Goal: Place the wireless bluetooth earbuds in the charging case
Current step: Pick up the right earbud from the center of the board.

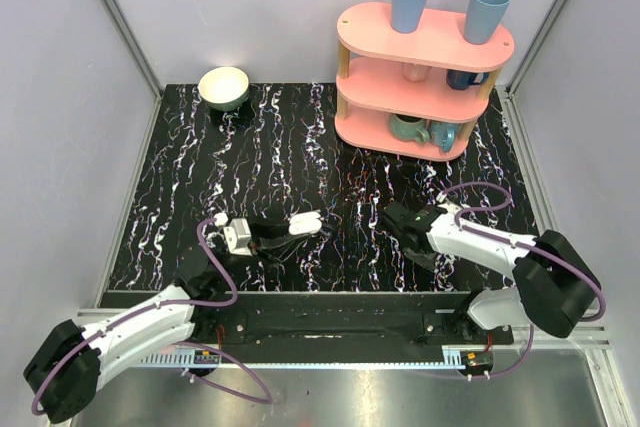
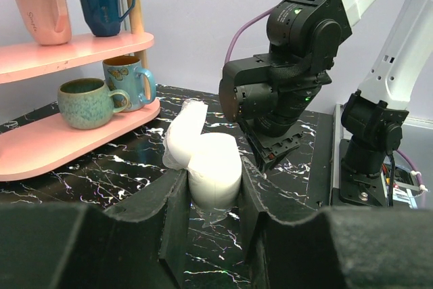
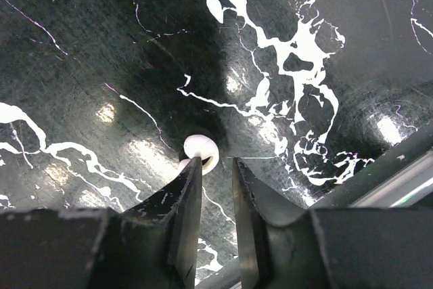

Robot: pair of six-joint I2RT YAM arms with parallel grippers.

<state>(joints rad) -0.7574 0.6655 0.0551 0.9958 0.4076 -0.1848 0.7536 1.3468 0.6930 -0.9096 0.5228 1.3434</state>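
Observation:
The white charging case (image 2: 213, 167) stands between my left gripper's (image 2: 212, 184) jaws, which are shut on its body, and its lid (image 2: 184, 130) hangs open toward the back left. In the top view the case (image 1: 306, 222) sits at the left gripper (image 1: 285, 231) near the middle of the table. My right gripper (image 3: 216, 162) points down at the black marble, jaws a narrow gap apart with nothing between them. One small white earbud (image 3: 201, 149) lies on the table at the tip of its left finger (image 3: 191, 187), partly hidden by it. The right gripper (image 1: 393, 217) stands right of the case.
A pink three-tier shelf (image 1: 425, 77) with mugs and two blue cups stands at the back right. A pale bowl (image 1: 224, 87) sits at the back left. The right arm's black wrist (image 2: 284, 93) looms to the right of the case. The metal rail runs along the near edge.

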